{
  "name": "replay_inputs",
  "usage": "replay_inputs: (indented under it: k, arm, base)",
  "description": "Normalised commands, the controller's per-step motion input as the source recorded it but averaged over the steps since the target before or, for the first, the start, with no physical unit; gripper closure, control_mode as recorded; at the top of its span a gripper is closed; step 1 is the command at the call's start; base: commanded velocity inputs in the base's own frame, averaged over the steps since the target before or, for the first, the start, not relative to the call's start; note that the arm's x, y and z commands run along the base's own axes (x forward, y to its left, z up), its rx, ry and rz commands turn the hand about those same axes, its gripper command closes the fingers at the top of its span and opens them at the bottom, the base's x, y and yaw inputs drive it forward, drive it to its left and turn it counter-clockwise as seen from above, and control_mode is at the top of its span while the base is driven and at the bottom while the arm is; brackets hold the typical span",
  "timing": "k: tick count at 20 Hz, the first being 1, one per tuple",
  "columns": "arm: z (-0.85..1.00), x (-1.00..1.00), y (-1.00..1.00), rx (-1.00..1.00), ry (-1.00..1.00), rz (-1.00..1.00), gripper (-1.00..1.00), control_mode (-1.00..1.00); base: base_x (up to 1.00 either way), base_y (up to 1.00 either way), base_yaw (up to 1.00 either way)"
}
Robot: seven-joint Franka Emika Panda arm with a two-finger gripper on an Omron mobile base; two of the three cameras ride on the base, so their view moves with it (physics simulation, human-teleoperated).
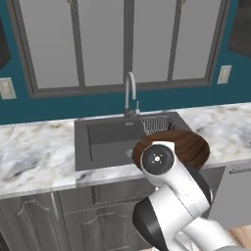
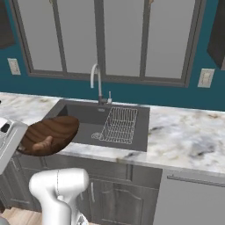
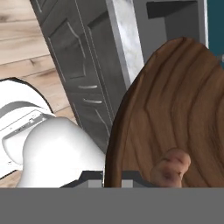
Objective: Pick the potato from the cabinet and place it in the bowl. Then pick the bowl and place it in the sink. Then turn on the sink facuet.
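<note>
Pincer clamped on bowl rim; bowl tilted, mid-left of frame at sink front edge; potato inside.

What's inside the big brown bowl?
A little tan potato sits inside the wooden bowl, near its lower edge. It shows up close in the hand view too. The rest of the bowl's inside looks bare, though the robot's arm covers part of it in the left view.
</note>
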Motion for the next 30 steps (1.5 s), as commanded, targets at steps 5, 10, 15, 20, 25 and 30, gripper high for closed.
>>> replay_inputs:
  k: [5,10,15,20,25,30]
  arm:
    - [0.0,0.0,0.0,0.0,0.0,0.0,1.0,1.0]
    - [0.0,0.0,0.0,0.0,0.0,0.0,1.0,1.0]
    - [0.0,0.0,0.0,0.0,0.0,0.0,1.0,1.0]
    - [0.0,0.0,0.0,0.0,0.0,0.0,1.0,1.0]
    - [0.0,0.0,0.0,0.0,0.0,0.0,1.0,1.0]
    - [0.0,0.0,0.0,0.0,0.0,0.0,1.0,1.0]
  base:
    - [0.14,0.28,-0.08]
    - [0.13,0.0,-0.06]
    - [0.18,0.0,0.0]
    - [0.26,0.0,0.0]
    - [0.28,-0.01,0.0]
    - [0.32,0.0,0.0]
